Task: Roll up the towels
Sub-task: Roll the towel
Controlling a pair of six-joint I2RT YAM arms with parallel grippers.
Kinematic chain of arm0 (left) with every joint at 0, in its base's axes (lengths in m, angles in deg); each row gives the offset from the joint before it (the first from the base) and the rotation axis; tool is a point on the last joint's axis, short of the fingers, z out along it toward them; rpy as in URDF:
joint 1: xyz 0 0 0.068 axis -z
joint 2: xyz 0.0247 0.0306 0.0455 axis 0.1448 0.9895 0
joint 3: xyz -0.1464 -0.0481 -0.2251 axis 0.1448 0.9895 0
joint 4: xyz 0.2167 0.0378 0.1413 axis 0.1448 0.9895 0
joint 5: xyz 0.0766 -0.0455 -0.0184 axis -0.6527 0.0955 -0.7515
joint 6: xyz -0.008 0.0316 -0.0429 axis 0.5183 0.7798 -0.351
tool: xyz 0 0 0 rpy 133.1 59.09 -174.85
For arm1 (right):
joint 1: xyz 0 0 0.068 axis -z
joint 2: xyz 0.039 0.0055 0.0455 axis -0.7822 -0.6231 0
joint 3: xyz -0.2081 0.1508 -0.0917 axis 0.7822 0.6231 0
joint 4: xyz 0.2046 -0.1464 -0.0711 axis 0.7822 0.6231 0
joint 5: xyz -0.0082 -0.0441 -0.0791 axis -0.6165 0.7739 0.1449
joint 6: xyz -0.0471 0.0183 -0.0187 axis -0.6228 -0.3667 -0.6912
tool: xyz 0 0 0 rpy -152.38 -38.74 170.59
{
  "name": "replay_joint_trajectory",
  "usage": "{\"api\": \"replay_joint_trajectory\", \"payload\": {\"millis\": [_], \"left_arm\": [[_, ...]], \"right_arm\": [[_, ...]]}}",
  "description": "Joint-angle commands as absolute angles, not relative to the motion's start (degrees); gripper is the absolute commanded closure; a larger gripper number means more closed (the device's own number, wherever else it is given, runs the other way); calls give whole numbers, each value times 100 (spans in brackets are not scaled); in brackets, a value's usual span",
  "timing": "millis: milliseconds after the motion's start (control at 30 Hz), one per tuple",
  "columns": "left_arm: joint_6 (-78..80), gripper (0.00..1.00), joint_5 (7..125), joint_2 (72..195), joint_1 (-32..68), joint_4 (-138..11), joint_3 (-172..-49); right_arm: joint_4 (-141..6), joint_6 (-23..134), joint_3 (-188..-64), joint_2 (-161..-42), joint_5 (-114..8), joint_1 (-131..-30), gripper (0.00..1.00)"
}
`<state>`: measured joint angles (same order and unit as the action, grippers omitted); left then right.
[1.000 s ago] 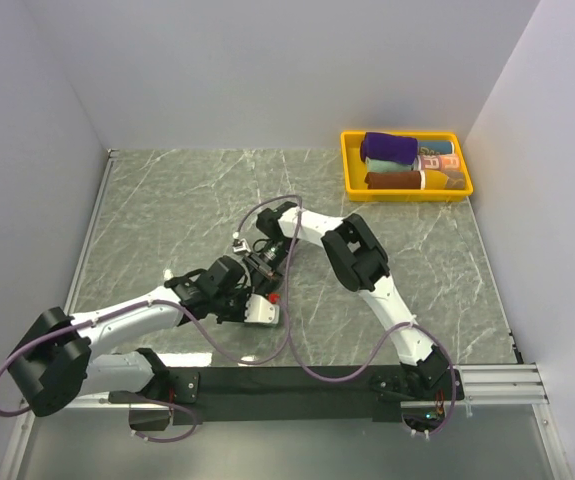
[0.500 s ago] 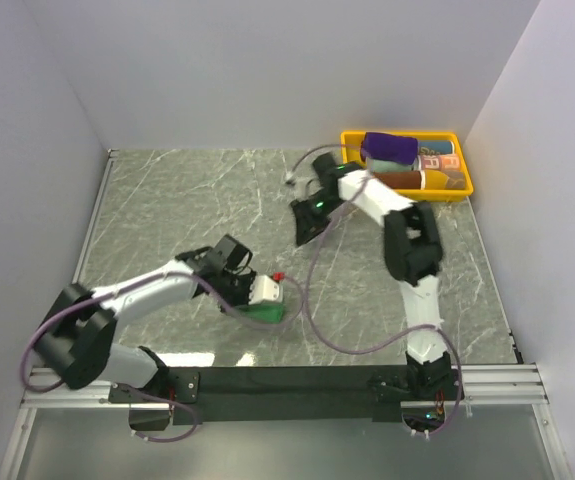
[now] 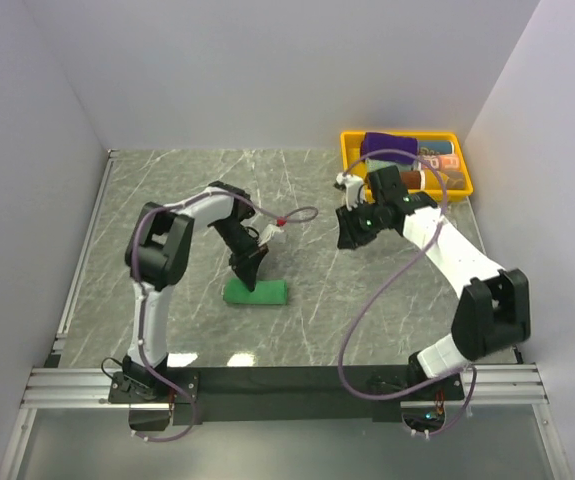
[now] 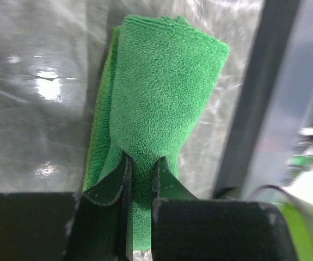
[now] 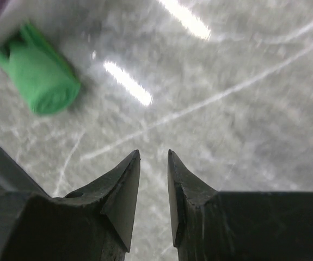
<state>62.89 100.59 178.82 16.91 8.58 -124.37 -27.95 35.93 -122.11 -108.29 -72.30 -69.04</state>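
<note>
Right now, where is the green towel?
In the top view, the green towel lies rolled left of centre, pinched by the left end effector.

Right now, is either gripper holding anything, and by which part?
The left gripper pinches the green towel near one end, with cloth between the jaws. The right gripper holds nothing; its jaws stand slightly apart.

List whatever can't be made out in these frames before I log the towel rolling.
- Top view: the right arm covers part of the yellow tray, so the rolls beside the purple towel show only partly.
- Left wrist view: the left gripper hides the green towel's near end; the right edge is blurred.
- Right wrist view: the green towel is blurred, so its layers cannot be counted.
</note>
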Motion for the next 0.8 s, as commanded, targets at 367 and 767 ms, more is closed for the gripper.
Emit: {"api": "replay_joint_trajectory", "payload": {"millis": [367, 767], "left_arm": [[6697, 99, 9802, 20037, 1303, 1393, -13912], [6706, 99, 10048, 20336, 1303, 1595, -13841]], "right_arm": [[-3550, 2645, -11636, -10337, -5836, -9299, 54], [-4613, 1669, -12051, -11638, -4938, -11026, 50]]}}
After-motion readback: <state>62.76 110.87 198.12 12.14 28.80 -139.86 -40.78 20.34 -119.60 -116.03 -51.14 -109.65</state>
